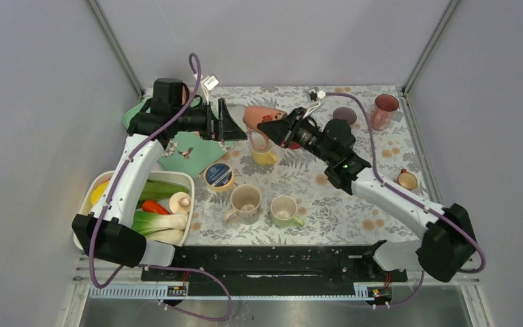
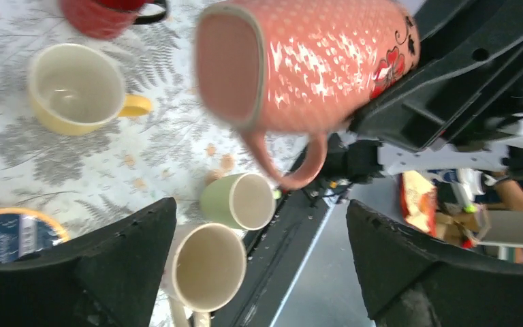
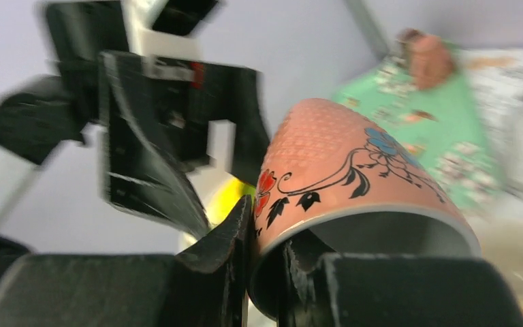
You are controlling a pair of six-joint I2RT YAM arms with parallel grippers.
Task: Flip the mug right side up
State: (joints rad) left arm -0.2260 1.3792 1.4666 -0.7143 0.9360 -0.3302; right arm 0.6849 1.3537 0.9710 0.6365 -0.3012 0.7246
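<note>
Right fingers (image 3: 226, 262) tight on rim of pink mug (image 3: 344, 167); left fingers (image 2: 112, 262) wide apart, empty.

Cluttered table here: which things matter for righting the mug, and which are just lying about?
In the job: pink mug, right gripper clamped on its rim, open left gripper.
Lying about: yellow mug, green mug, beige mug, tape roll, vegetable tub.

My fern-print table (image 1: 327, 197) carries a white tub (image 1: 189, 178) of vegetables at my left, a blue-topped round container (image 1: 218, 176), a yellow mug (image 1: 265, 157), beige mug (image 1: 245, 201) and green mug (image 1: 284, 208) upright mid-table, and a pink tumbler (image 1: 384, 109) far right.
</note>
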